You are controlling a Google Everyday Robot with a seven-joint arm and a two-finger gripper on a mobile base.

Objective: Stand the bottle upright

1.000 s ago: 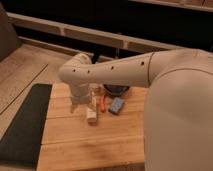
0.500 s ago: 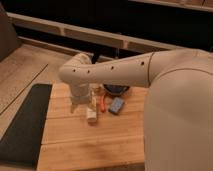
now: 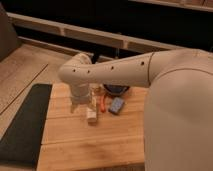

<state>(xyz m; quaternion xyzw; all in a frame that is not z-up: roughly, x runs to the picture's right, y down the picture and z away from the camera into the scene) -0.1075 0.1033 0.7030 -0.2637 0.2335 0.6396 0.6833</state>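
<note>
Looking at the wooden counter [image 3: 95, 145]: the gripper [image 3: 83, 106] hangs well above it, left of the clutter, jaws spread wide, and I can't see anything gripped. Bottle [image 3: 91, 114] sits just right of the gripper. I can't tell if they touch, or if it's upright. Orange stick [image 3: 101, 104] and blue block [image 3: 117, 105] are to its right, with a dark bowl [image 3: 116, 90] farther back. Black mat [image 3: 25, 125] is at the left.

light wooden table [image 3: 95, 145], dark mat [image 3: 25, 125] at left, dim shelving [image 3: 90, 37] behind
</note>
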